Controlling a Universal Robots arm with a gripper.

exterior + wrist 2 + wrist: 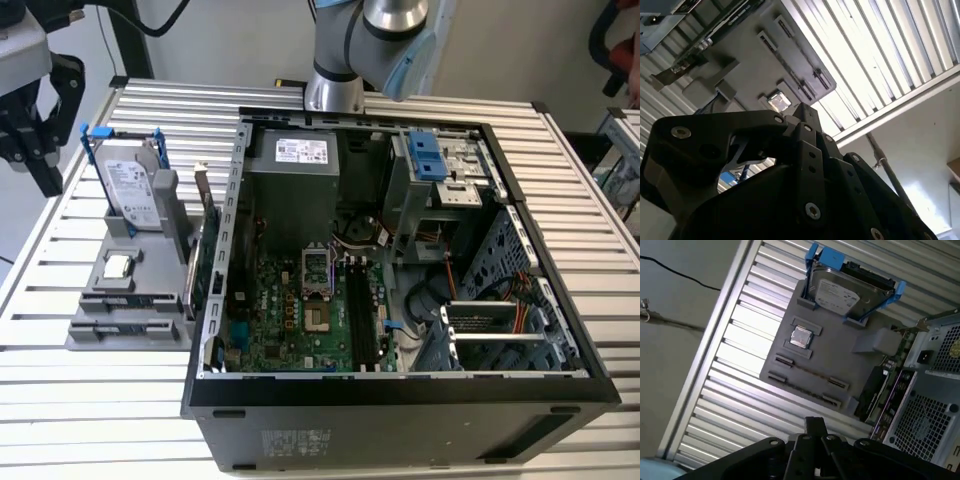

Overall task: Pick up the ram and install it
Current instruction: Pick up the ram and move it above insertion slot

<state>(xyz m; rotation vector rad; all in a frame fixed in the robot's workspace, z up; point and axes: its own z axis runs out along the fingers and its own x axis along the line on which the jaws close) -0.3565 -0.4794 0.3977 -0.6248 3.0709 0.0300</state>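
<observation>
A thin dark strip that looks like the ram (807, 372) stands on edge in a slot of the grey holder (840, 355), between two end clips. It also appears in the exterior view as the ram (120, 298), near the holder's front. My gripper (45, 178) hangs at the exterior view's far left, above the table's edge and well above the holder. In both wrist views the gripper (815, 424) (805, 112) has its fingers met at one tip, shut on nothing. The open computer case (400, 395) shows the motherboard's long black memory slots (365, 310).
On the holder a silver hard drive in a blue frame (135, 185) stands upright and a processor chip (118, 266) lies flat. A green expansion card (205, 265) stands on edge between the holder and the case. The ribbed metal table (100, 400) runs all round.
</observation>
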